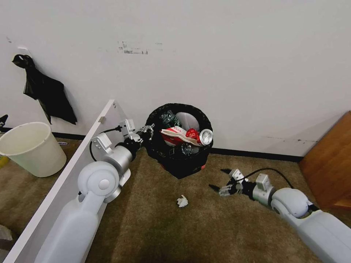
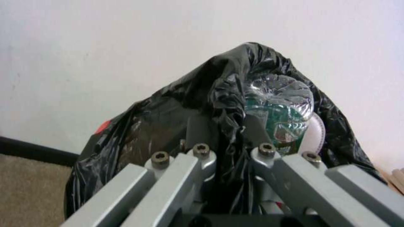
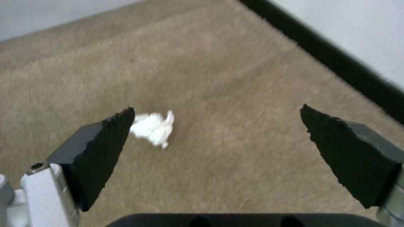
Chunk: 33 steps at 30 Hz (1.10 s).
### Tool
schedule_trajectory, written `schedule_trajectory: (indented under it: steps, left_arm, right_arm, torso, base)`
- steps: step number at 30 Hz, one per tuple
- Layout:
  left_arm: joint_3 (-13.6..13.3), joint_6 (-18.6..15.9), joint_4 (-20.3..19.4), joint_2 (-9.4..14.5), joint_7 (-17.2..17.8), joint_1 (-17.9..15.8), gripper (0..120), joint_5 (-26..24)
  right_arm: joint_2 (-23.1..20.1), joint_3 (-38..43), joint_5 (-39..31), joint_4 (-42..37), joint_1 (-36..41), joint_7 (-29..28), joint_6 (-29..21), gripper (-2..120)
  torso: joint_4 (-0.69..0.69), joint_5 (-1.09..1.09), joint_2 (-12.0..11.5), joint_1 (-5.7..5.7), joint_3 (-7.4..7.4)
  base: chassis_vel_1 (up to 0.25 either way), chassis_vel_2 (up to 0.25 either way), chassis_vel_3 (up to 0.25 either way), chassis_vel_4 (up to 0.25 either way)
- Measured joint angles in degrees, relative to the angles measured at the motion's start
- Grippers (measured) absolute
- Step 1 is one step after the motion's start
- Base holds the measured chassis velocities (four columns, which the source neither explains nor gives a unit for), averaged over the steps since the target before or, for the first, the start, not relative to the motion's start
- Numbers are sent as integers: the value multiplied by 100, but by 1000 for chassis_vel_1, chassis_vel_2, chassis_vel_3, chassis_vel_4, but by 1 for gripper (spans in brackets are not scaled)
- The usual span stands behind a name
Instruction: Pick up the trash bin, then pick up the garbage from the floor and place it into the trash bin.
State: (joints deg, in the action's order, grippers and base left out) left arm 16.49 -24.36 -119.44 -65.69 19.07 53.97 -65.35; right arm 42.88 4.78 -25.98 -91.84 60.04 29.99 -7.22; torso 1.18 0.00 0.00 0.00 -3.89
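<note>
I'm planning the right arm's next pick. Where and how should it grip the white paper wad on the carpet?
Probably from straight above, closing across the middle of the paper wad. It is a small crumpled lump lying loose on the floor, clear of the trash bin, with no handle or edge to favour. The right gripper is open beside it, so it should centre over the lump first.

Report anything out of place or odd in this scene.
One white crumpled paper wad lies loose on the beige carpet, ahead of the open right gripper. The left gripper holds the black-bagged red trash bin, brimful, off the floor.
</note>
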Motion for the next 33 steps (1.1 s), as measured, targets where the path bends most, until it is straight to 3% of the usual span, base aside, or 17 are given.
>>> schedule_trajectory:
  steps: [9, 15, 33]
  left_arm:
    - [-78, 0, 53, -51, -13, -44, 3, 3]
    - [-90, 3, 65, -95, -27, -9, 3, 46]
    - [-73, 8, 97, -112, -43, 16, 3, 78]
  right_arm:
    - [95, -347, 183, 502, -208, 587, 350, 100]
    - [398, -979, 401, 1046, -613, 885, 686, 100]
    - [871, -1741, 660, 1709, -1353, 1210, 999, 100]
  torso:
    - [1, -1, 0, 0, 0]
    - [0, 0, 0, 0, 0]
    - [0, -1, 0, 0, 0]
  base:
    - [0, 0, 0, 0]
    - [0, 0, 0, 0]
    - [0, 0, 0, 0]
